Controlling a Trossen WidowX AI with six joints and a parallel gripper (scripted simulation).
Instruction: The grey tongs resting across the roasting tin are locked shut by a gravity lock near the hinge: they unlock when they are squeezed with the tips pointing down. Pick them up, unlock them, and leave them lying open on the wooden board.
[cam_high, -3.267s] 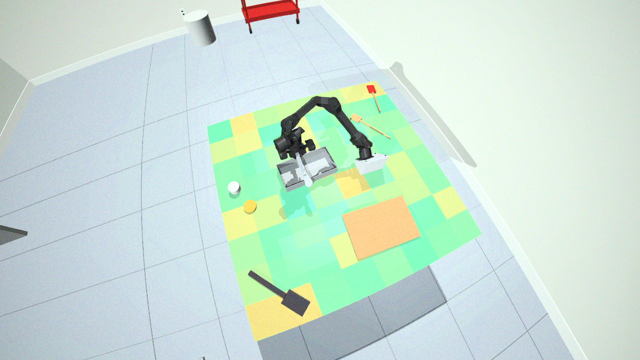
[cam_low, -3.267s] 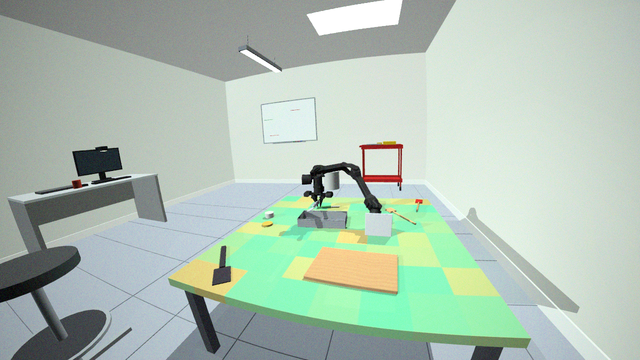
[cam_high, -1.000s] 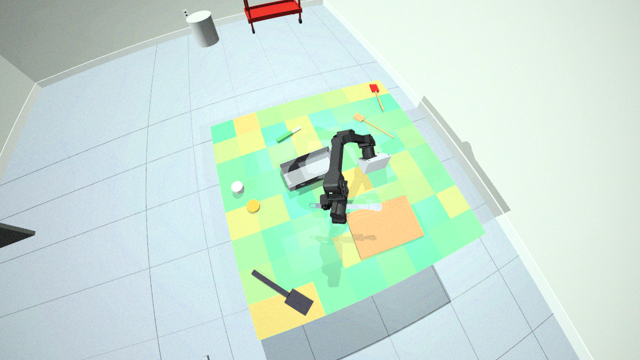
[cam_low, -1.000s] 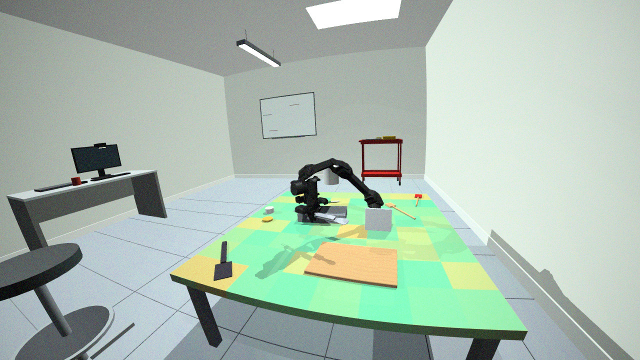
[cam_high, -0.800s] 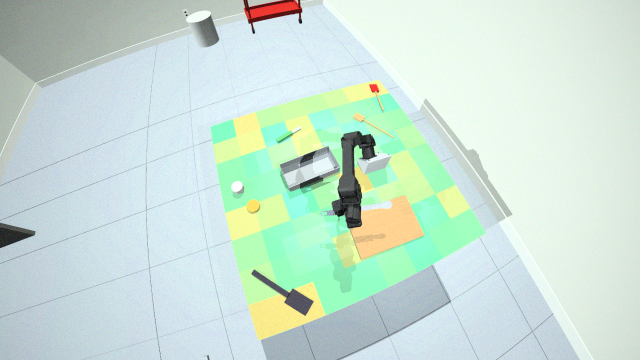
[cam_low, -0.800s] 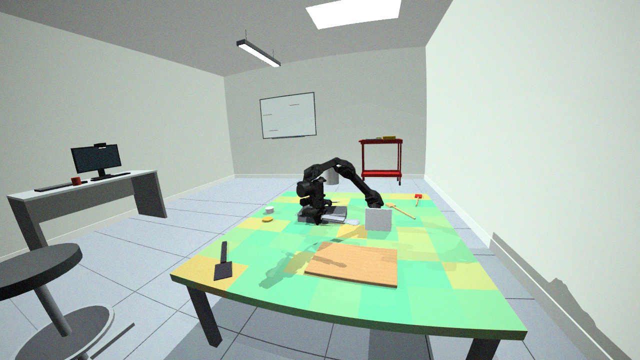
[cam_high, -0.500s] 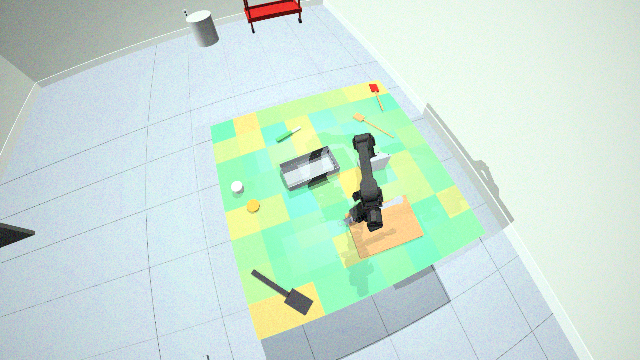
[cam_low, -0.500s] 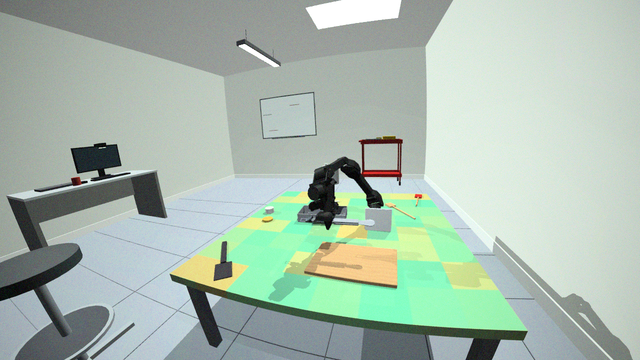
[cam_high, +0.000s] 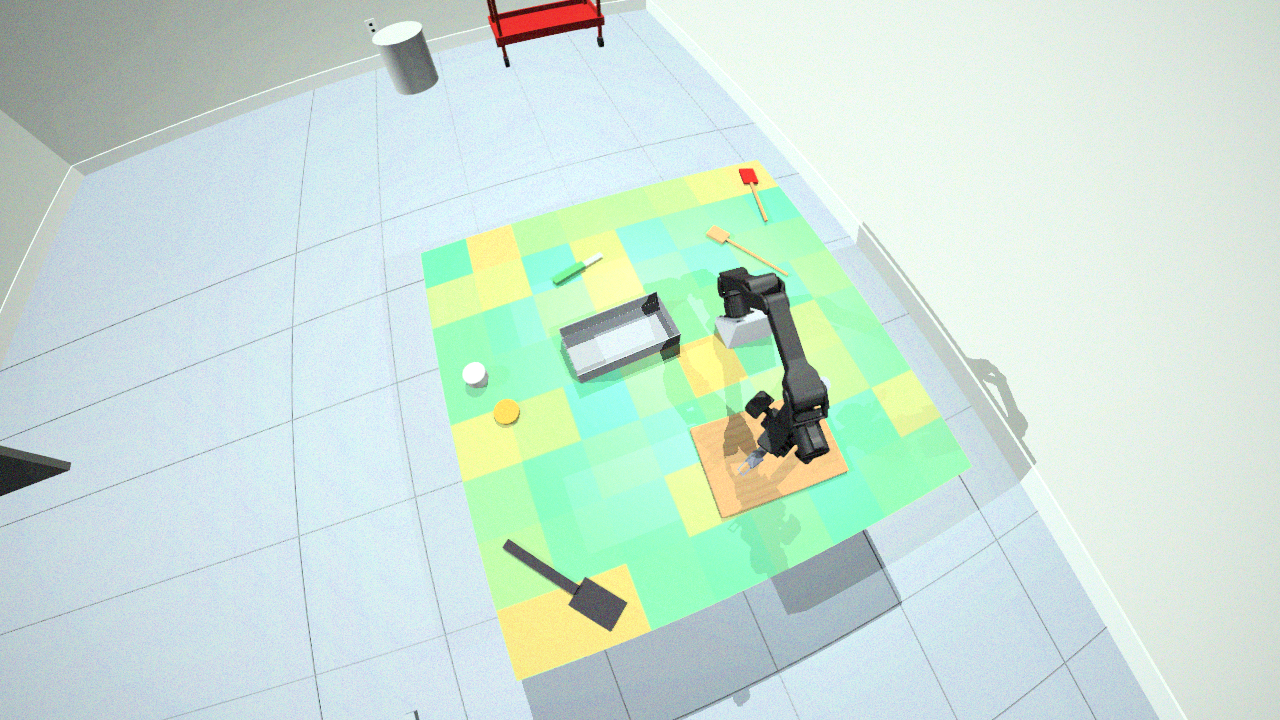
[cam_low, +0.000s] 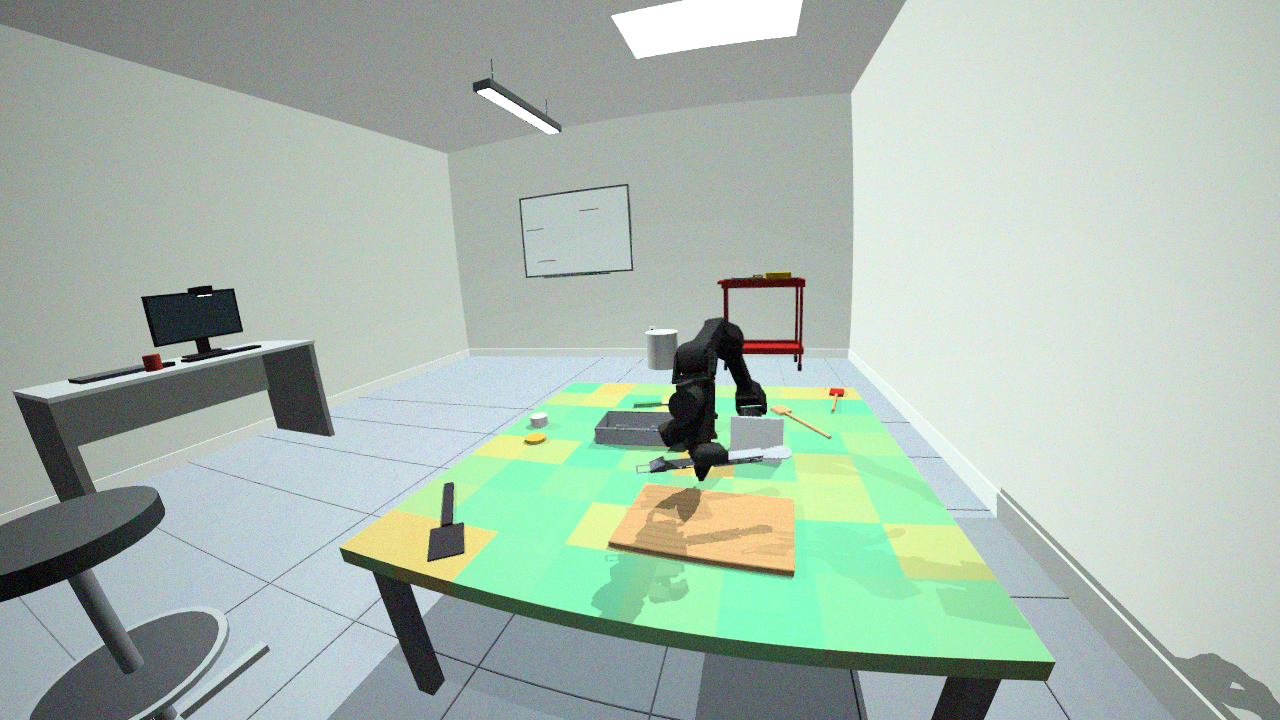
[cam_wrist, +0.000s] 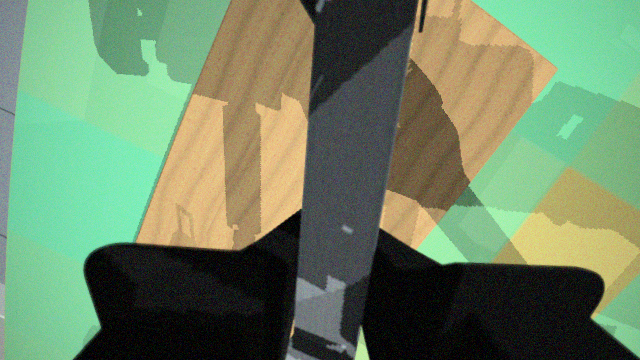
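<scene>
The grey tongs (cam_high: 755, 459) (cam_low: 775, 454) (cam_wrist: 350, 150) are held roughly level in the air above the wooden board (cam_high: 805, 476) (cam_low: 760, 550) (cam_wrist: 200, 165). In the exterior view the pull ring end points left and the pale tips point right. My gripper (cam_high: 769, 447) (cam_low: 708, 463) (cam_wrist: 326, 219) is shut on the tongs, with one black finger on each side in the wrist view. The tongs look narrow; whether the lock is engaged cannot be seen. The tongs' shadow falls on the board. The roasting tin (cam_high: 617, 365) (cam_low: 617, 437) stands behind, away from the tongs.
A pale block (cam_high: 742, 328) (cam_low: 756, 431) is at the arm's base. A black spatula (cam_high: 597, 603) (cam_low: 445, 540) lies near the front left corner. A white pot (cam_high: 474, 375) (cam_low: 537, 420) and a yellow disc (cam_high: 506, 411) (cam_low: 534, 438) are on the left.
</scene>
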